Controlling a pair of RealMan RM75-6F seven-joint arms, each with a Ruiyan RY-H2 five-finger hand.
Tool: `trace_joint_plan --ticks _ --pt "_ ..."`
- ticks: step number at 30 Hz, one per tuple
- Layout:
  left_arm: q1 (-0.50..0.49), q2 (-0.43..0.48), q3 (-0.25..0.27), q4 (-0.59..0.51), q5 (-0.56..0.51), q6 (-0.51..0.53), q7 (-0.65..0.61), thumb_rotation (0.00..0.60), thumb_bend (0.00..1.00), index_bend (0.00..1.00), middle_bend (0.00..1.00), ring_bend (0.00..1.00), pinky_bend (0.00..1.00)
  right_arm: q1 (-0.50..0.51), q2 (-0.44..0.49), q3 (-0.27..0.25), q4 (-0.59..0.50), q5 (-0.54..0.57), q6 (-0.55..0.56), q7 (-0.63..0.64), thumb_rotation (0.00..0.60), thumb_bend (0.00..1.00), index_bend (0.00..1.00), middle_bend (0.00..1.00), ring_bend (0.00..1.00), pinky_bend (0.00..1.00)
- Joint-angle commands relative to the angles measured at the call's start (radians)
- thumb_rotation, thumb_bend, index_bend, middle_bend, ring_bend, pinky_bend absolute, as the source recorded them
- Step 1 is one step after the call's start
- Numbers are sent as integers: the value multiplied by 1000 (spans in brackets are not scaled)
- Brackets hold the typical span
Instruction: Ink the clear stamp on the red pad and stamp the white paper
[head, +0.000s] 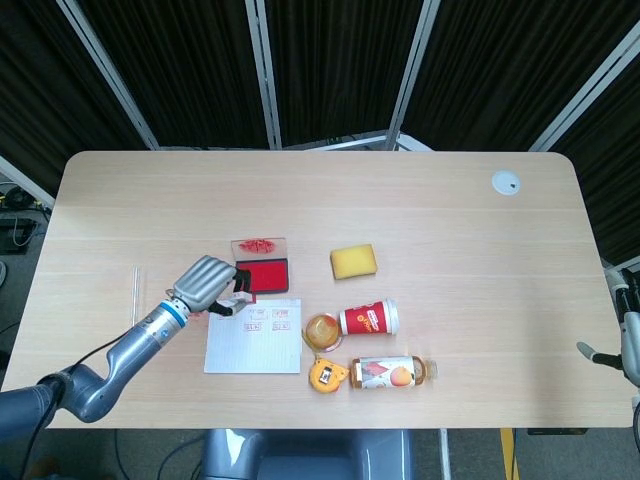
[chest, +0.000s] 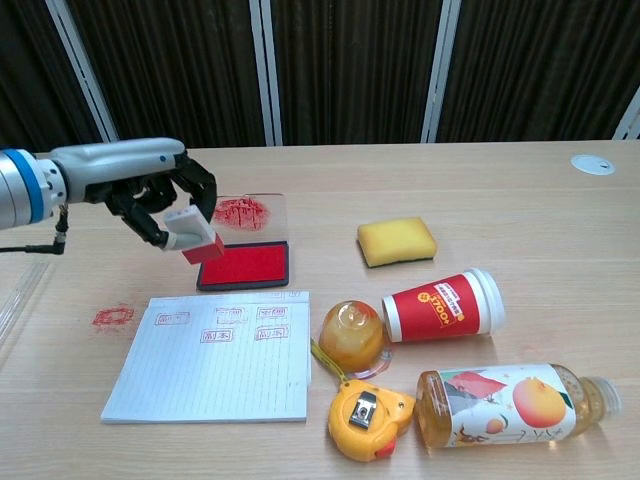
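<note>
A metal-grey left hand grips a small block-shaped stamp, its red face tilted down, in the air just above the left edge of the flat red ink pad. The pad's clear lid stands open behind, smeared red. In front lies the lined white paper, carrying several red rectangular prints; a red smudge marks the pale wood table beside it. The right hand barely shows at the table's edge; it is open.
</note>
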Motion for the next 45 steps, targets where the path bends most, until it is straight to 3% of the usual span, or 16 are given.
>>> trace_joint_plan --ticks 1,9,19,37,45 --pt "20 23 -1 28 -38 -3 -21 600 422 601 584 850 830 -1 1 -1 -1 -3 1 1 600 0 0 0 0 0" --pt "54 6 38 146 -69 -48 -85 600 421 600 583 849 830 -1 1 -5 -7 -14 5 -2 600 0 0 0 0 0" --pt "79 -94 87 336 -31 -72 -118 600 422 601 583 849 829 3 -6 -7 -7 -10 1 -19 600 0 0 0 0 0" --pt "100 -133 108 397 18 -68 -155 600 421 585 571 849 829 3 -5 -5 -5 -4 -2 -16 600 0 0 0 0 0" --pt "105 -143 110 414 23 -71 -158 600 375 564 546 849 825 3 -5 -6 -5 -4 -2 -19 600 0 0 0 0 0"
